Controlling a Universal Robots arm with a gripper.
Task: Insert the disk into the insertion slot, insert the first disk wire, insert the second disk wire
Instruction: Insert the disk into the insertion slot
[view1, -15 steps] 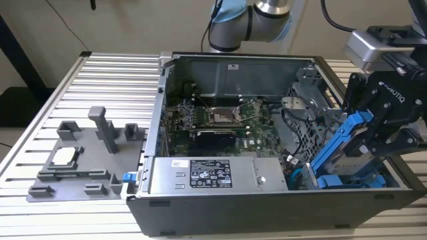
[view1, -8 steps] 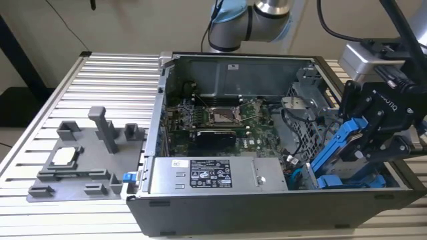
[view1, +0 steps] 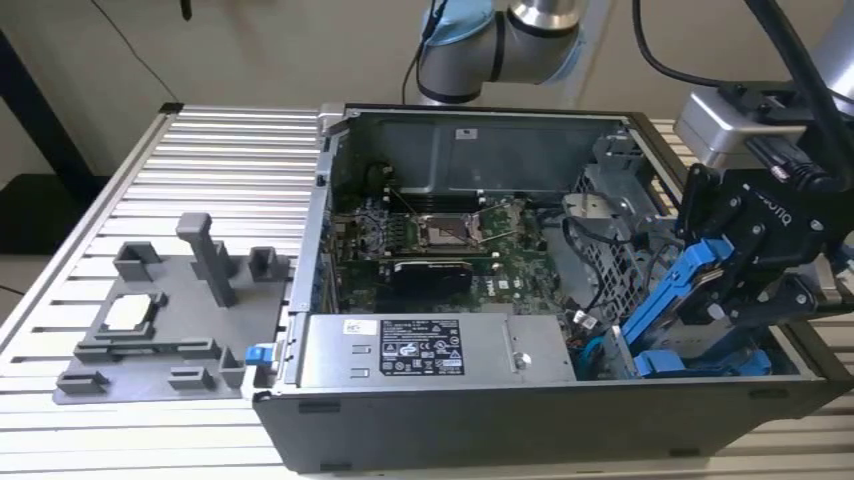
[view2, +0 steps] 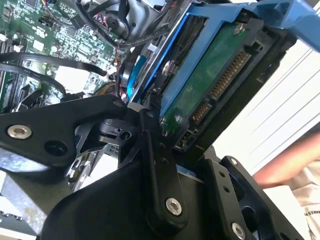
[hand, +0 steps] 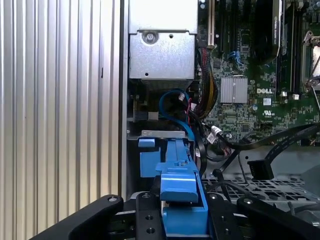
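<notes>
Clamped on the disk in the first wrist view, fingers pressing both sides of its blue frame, likely to keep it steady for lining up. Turns green board and connector toward the camera in the second wrist view. Hangs tilted from the gripper over the bay at the exterior view's right end of the case, apparently not yet seated, just above another blue carrier. Hides the bay's mouth behind frame and fingers. Farther in, cables and motherboard; wire ends hard to pick out.
</notes>
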